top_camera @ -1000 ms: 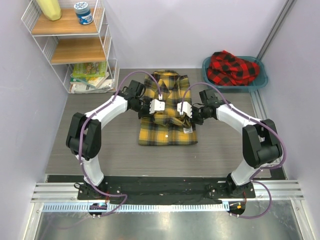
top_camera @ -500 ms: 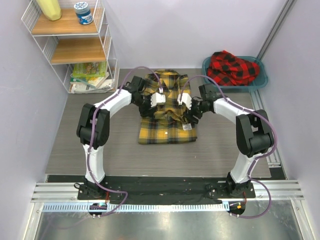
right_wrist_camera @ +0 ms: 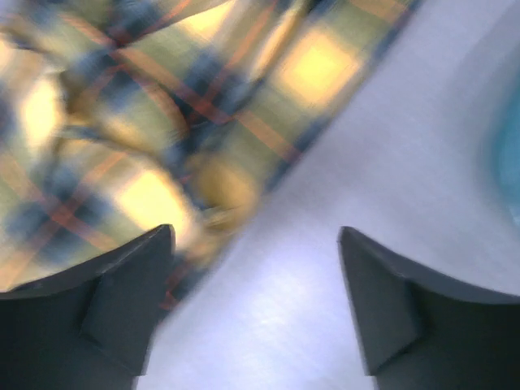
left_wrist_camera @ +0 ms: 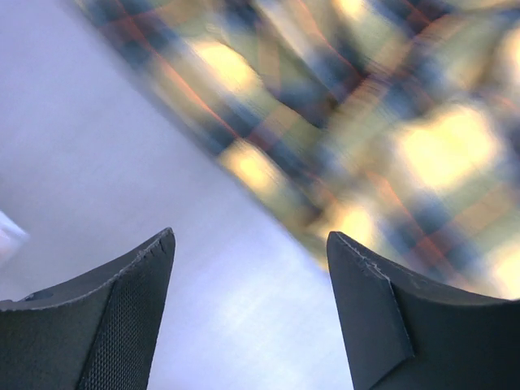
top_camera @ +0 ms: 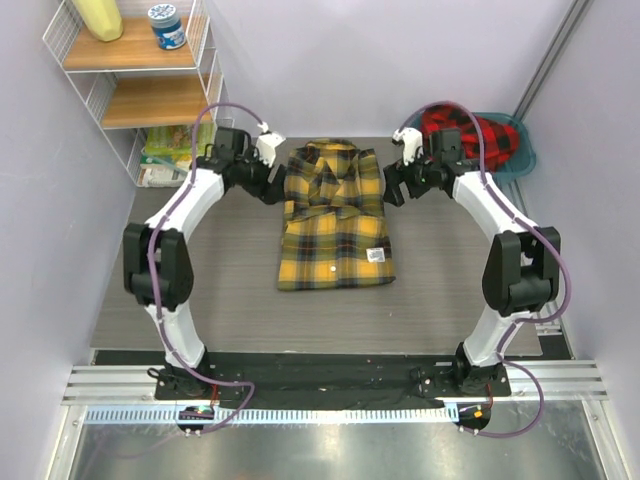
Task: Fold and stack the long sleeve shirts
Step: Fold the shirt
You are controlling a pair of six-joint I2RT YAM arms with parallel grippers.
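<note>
Fingertips of my left gripper (top_camera: pixel 274 187) and right gripper (top_camera: pixel 393 188) flank the folded yellow shirt (top_camera: pixel 333 225), which lies toward the table's (top_camera: pixel 200 290) far edge. The red shirt (top_camera: pixel 465 135) is heaped in the far-right corner basin (top_camera: pixel 522 163). Left wrist: fingers (left_wrist_camera: pixel 114 325) apart, empty, beside the shirt's edge. Right wrist: fingers (right_wrist_camera: pixel 390 309) spread, empty too.

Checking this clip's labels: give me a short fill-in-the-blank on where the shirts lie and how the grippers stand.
1. The heaped shirt in the teal basin is ____-and-black.
2. The folded shirt on the table is ____-and-black.
3. The left gripper and the right gripper both have jaws ____, with nothing between them.
Missing words: red; yellow; open.
</note>
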